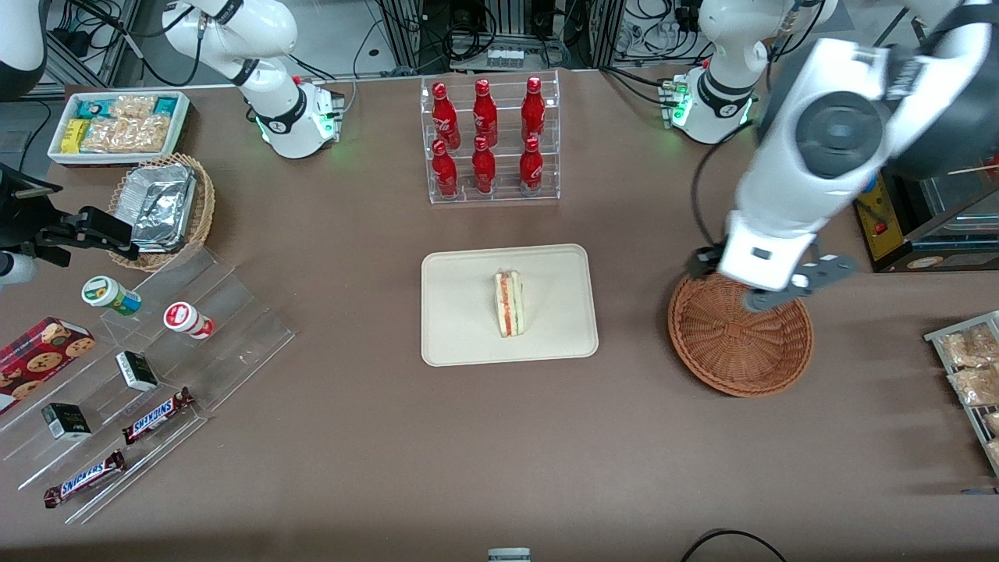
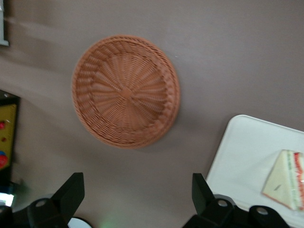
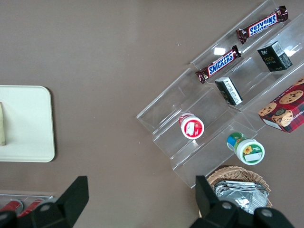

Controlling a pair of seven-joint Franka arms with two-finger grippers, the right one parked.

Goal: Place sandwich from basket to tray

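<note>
- The sandwich (image 1: 510,304) lies on the tray (image 1: 453,328), near its middle, with the red and green filling edge showing along one long side; the wrist view catches it too (image 2: 285,179) on the pale tray (image 2: 242,152).
- The tray sits at the centre of the brown worktop (image 1: 351,437), nearer the front camera than the clear rack of red bottles (image 1: 490,140).
- The basket (image 1: 726,351) stands apart from the tray, at about its 3 o'clock in the front view, toward the working arm's end of the worktop; nothing lies in it, as the wrist view of its woven bowl (image 2: 126,91) shows.
- The claw (image 1: 773,289) hangs above the basket's rim at about the bowl's 12 o'clock, held up off the wicker.
- Its two black fingers (image 2: 71,192) stand wide apart and grip nothing.
</note>
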